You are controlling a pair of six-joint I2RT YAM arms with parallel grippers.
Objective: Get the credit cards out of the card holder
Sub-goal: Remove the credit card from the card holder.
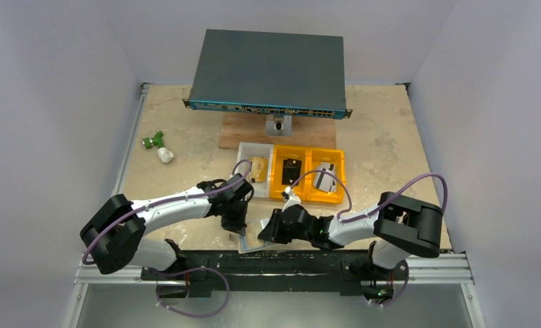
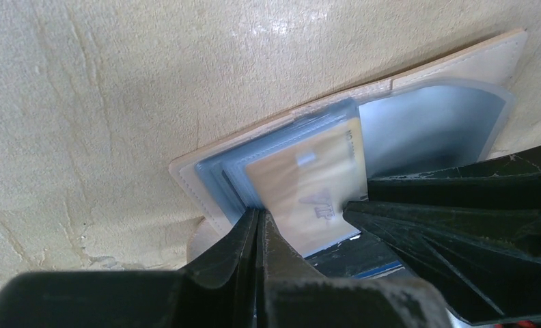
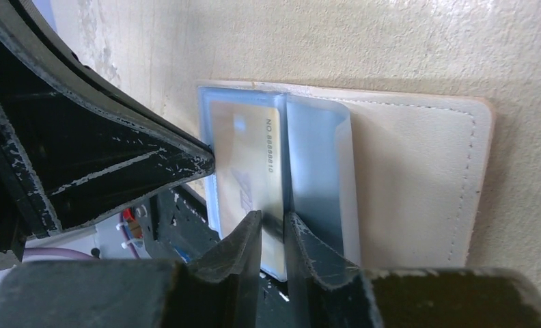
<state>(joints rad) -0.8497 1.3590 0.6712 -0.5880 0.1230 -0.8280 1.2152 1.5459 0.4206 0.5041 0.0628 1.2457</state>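
**Entry: card holder, one gold card showing**

**Risks.**
- The right gripper [image 3: 273,239] is likely taking hold of the clear sleeve [image 3: 319,157] along with the gold card [image 3: 244,157]. If so, a pull is going to drag the whole card holder [image 3: 418,178] rather than free the card.
- The card holder is lying at the near edge of the table [image 3: 391,48] and seems to be partly overhanging it. A sideways tug could be sending it off the edge.
- The left gripper [image 2: 257,229] is pinning only one small spot, so the card holder may be pivoting about that spot under load.
- A shallow bite on the card's edge could slip off.

**Location.** The card holder is lying open with its tan panel facing up, near the middle of the table's near edge. Both grippers are meeting over it, well apart from the bins farther back.

**Left jaws.** They are pressed fully together. Their tips are resting on the sleeves' edge just beside the gold card, and they appear to be holding the card holder down.

**Right jaws.** They are standing narrow and straddling the card's near edge, with one finger on either side. The pictures are not showing whether the pads are pinching the card, or whether they have the card alone or the card with its sleeve.
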